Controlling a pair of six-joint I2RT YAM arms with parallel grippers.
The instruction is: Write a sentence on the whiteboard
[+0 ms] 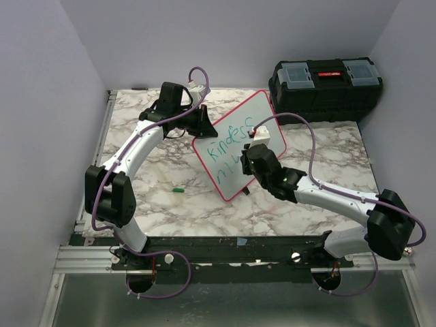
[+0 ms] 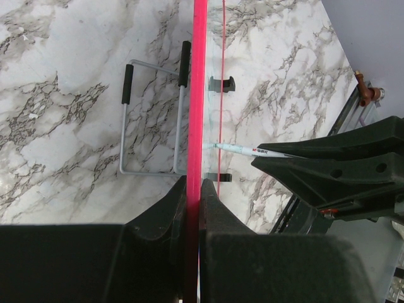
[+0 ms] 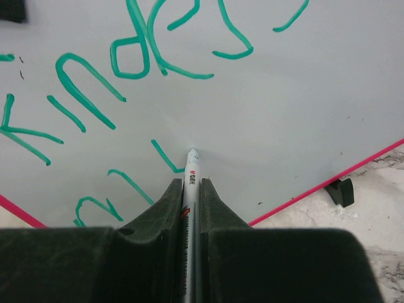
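Left gripper [image 2: 194, 183] pinches whiteboard [image 1: 255, 112] rim at 10 o'clock to brace it, right gripper [image 3: 190, 183] clamps marker [image 3: 191, 167], tip extending sentence [image 1: 231, 139] at 6 o'clock of "Kindess".

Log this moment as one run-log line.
phase: second line underway | left gripper: shut on whiteboard rim, board tilted | right gripper: shut on marker, tip against board | sentence: "Kindess" written, second line partial

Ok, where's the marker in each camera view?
Top external: not discernible, hidden by the right gripper on the whiteboard.
Left wrist: marker right of centre, tip at the board.
Right wrist: bottom centre, in the gripper, tip on the board.
Shared landmark: the board's red-pink rim.
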